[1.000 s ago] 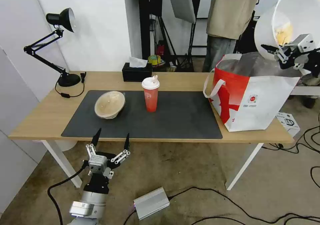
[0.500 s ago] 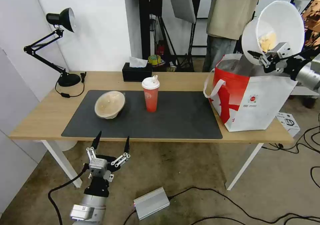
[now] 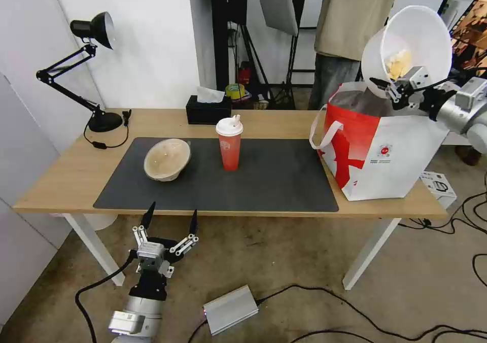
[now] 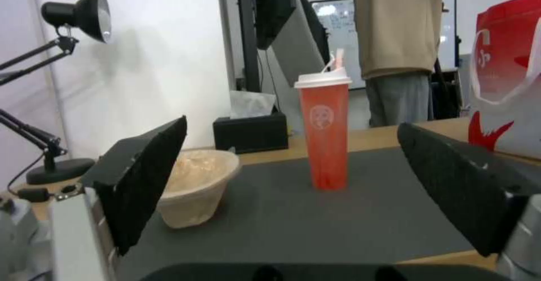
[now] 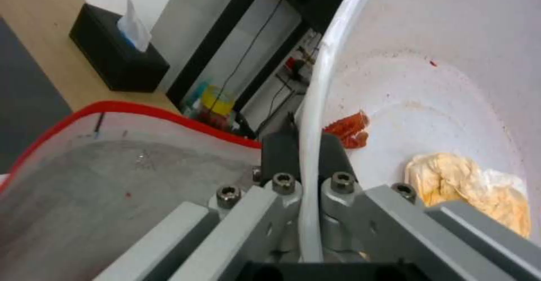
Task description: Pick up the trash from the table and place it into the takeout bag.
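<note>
Silver arms here, each ending in a pincer: the left pincer (image 3: 170, 216) carries slim black pointed fingers on grey linkages, the right pincer (image 5: 304, 145) shows hex-head screws along pale metal brackets.

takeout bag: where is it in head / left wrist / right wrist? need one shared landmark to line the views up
Head: the takeout bag stands on the right end of the table.
Left wrist: takeout bag, red-and-white wall, off to the side of the red cup.
Right wrist: takeout bag, red rim and foil lining, open beneath the white bowl.
Landmark: black tissue box at the table's far edge.
</note>
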Motion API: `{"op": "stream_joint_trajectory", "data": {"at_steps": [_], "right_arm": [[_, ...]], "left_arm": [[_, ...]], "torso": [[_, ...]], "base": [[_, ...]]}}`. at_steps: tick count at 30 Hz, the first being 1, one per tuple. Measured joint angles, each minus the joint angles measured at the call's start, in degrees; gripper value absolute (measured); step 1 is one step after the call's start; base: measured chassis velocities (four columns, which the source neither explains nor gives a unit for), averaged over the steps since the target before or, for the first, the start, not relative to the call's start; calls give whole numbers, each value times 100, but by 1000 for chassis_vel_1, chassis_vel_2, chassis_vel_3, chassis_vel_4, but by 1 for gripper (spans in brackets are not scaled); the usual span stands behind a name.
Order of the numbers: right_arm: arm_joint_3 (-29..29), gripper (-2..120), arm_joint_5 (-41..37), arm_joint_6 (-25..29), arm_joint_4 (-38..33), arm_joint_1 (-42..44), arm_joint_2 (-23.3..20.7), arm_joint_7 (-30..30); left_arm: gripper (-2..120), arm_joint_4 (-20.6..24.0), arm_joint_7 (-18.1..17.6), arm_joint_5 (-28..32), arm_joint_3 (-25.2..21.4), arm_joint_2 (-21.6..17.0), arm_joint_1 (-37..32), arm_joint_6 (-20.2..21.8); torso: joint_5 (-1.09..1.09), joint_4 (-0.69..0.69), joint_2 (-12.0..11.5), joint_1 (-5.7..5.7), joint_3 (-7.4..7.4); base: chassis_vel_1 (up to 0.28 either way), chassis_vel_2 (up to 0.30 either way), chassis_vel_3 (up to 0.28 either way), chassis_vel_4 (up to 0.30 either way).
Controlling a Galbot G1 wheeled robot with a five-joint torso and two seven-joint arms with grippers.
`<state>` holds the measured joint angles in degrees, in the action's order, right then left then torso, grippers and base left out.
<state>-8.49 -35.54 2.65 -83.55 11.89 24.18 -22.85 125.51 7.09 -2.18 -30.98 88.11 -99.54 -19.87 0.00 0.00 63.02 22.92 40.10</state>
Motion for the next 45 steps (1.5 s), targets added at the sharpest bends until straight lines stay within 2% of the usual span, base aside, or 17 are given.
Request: {"op": "stream_joint_trajectory", "data": {"at_steps": [6,14,30,45], "right_arm": [[-374,0,72,52,326,-412,224,-17],[-517,0,125,61,515,-558,355,-53],[-343,0,199,199,569,-101,312,-77],[-318,0,243,222,770,-30,387,-61]], "left_arm": [[100,-111,4,4,-5,3,64,-2],[100,-197,8,17,-10,9,130,-4],[100,-258,30,28,0,-24,211,2],[100,-261,41,26,-1,-41,181,8]], "torso": [[0,0,0,0,0],[0,1,0,0,0],[0,0,0,0,0],[0,1,0,0,0]], "base": [[0,0,0,0],[0,0,0,0],[0,0,0,0],[0,0,0,0]]}}
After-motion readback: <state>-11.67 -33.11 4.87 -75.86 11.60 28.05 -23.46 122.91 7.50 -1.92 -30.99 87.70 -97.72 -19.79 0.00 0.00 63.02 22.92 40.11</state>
